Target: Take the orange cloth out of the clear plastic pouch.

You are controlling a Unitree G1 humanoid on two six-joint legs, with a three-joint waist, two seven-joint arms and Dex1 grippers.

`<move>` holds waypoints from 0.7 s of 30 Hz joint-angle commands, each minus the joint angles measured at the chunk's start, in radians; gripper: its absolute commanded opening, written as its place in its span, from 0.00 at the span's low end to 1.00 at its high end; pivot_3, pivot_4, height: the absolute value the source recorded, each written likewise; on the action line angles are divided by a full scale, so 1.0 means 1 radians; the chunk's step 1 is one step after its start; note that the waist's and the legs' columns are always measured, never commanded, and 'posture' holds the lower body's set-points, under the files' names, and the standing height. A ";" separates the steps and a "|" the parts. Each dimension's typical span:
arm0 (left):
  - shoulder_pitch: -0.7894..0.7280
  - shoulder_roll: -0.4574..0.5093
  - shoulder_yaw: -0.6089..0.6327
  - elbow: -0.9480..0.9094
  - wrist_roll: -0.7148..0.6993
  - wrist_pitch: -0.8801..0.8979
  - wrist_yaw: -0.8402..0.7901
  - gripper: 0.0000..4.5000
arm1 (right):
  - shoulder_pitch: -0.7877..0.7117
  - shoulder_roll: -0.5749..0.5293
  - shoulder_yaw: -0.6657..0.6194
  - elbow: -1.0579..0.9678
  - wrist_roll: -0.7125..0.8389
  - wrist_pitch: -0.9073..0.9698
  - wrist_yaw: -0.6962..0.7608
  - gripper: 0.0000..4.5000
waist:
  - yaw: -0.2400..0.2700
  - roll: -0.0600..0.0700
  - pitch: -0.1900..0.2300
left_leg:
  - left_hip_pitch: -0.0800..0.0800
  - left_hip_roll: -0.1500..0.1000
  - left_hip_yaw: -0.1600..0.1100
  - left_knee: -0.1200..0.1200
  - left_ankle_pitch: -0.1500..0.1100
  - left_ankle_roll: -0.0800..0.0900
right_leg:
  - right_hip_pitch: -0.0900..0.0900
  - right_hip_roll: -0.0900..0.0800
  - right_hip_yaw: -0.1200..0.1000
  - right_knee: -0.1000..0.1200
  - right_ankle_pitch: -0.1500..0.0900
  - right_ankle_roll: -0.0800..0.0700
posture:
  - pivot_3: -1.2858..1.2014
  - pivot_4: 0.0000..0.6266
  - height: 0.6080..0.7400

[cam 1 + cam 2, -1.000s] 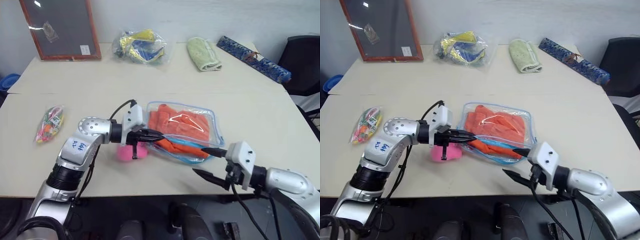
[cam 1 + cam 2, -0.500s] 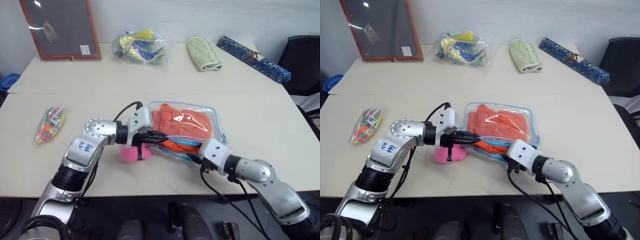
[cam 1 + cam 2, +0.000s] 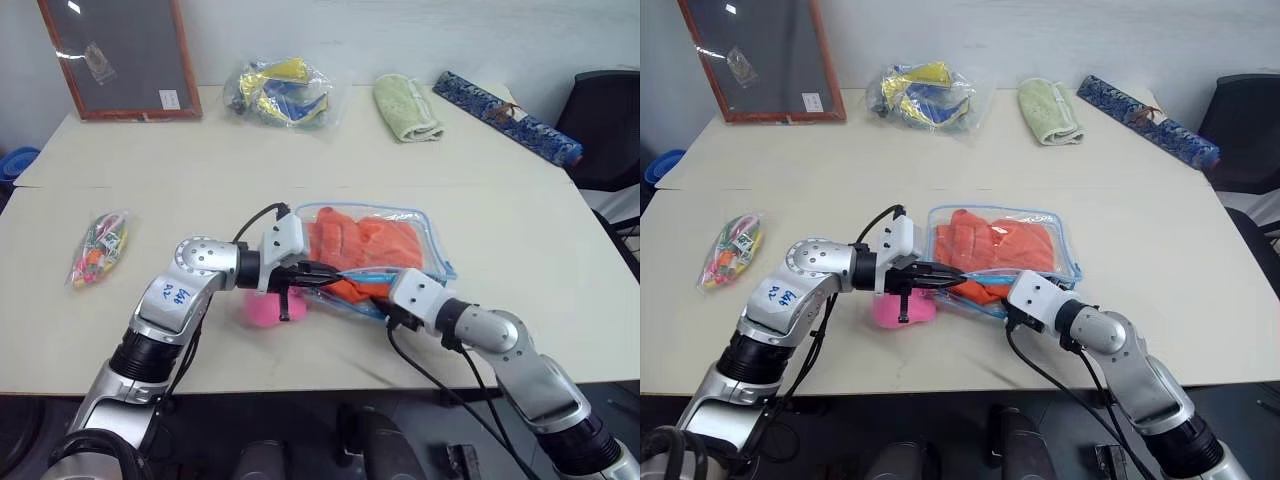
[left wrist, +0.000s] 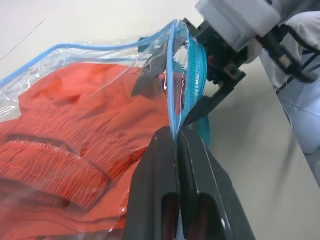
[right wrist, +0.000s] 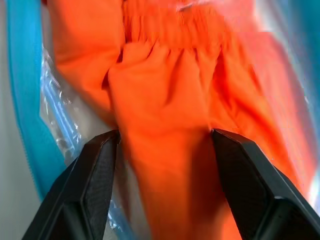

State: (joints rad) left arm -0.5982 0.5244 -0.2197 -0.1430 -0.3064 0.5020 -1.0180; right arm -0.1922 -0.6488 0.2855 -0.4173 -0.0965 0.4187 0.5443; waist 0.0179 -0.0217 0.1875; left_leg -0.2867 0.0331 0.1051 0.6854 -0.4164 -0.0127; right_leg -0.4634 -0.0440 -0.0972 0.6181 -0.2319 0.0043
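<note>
Right gripper (image 5: 162, 150) has moved in and down a little from just beside the pouch and now sits at the mouth of the flat clear plastic pouch with light-blue zipper edging (image 3: 432, 243). Its fingers stand well apart, straddling a fold of the bright orange fabric cloth (image 5: 165, 100), not yet closed on it. Whether the tips are already inside the opening or just at the lip is hard to say from the head views.

Left gripper (image 4: 176, 142) hasn't moved: fingers fully pinched on the pouch's blue zipper edge, holding the mouth up and open. That makes this the reach-in step: pouch braced, cloth lined up between the right fingers. Likely next is close and pull back toward the front edge.

Cloth is still almost all inside the pouch, only a bit bulging at the open end by the left gripper. The pouch lies flat mid-table, front half.

Around the pouch:
- fluffy pink pompom (image 3: 264, 309) just beside its open end, under the left gripper
- small clear bag of colourful bits (image 3: 98, 247) well off to the left
- crinkly clear bag of yellow-blue items (image 3: 278, 92), pale green folded towel (image 3: 405, 108), long blue patterned box (image 3: 506, 116), all well behind it
- wood-framed dark board (image 3: 117, 55) leaning at the back left

Nothing blocks the pull path. Main risk: the cloth fills the pouch, so it may drag the plastic along if the left pinch slips.
</note>
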 commanded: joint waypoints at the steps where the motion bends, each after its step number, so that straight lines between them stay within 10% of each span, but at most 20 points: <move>1: -0.028 -0.006 -0.001 -0.017 0.002 -0.019 -0.002 0.00 | -0.001 -0.025 0.026 0.009 -0.059 -0.061 0.022 0.68 | 0.000 0.000 0.000 | 0.000 0.000 0.000 0.000 0.000 0.000 | 0.000 0.000 0.000 0.000 0.000 0.000 | 0.52 0.24 1.00; 15: -0.039 -0.021 -0.001 0.009 0.022 -0.040 0.003 0.00 | -0.112 0.102 0.082 0.271 -0.189 -0.144 -0.016 0.68 | -0.020 -0.001 -0.001 | 0.002 0.000 0.000 0.000 0.001 0.000 | 0.001 -0.001 0.001 0.002 0.000 0.000 | 0.52 0.24 1.00; 21: -0.047 -0.027 0.006 0.039 0.043 -0.051 0.017 0.00 | -0.094 0.091 0.075 0.276 -0.194 -0.183 0.000 0.22 | -0.016 -0.001 -0.001 | 0.002 -0.001 0.000 0.000 0.001 0.001 | 0.002 -0.002 0.001 0.002 0.000 0.000 | 0.52 0.24 1.00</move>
State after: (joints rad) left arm -0.6217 0.5024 -0.2217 -0.0998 -0.2679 0.4713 -1.0121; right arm -0.3150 -0.5398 0.3550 -0.1808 -0.2595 0.2272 0.5328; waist 0.0016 -0.0232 0.1864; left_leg -0.2846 0.0322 0.1048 0.6855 -0.4154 -0.0121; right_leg -0.4618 -0.0462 -0.0961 0.6197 -0.2319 0.0043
